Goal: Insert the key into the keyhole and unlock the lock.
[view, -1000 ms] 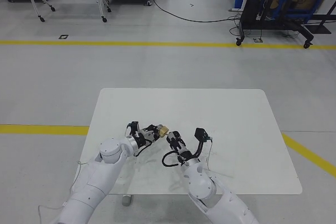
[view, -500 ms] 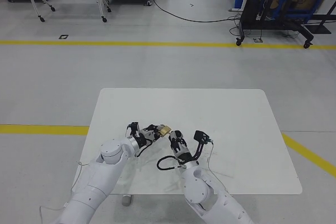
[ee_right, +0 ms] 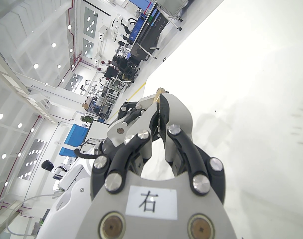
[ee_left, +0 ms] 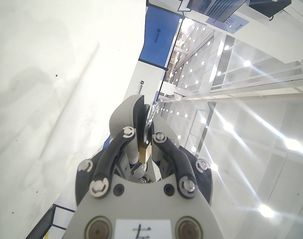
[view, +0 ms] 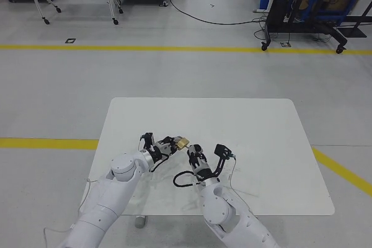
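Over the table [view: 266,124], lock [view: 181,143] in left end effector [view: 176,144], right end effector [view: 191,150] just beside it.

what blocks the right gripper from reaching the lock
Likely nothing: the left gripper holds the lock out toward the right gripper, which sits close beside it with no obstacle between.

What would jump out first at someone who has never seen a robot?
The small brass padlock, pinched in the left claw over the white table. From above, the right claw sits close beside it, the two nearly tip to tip.
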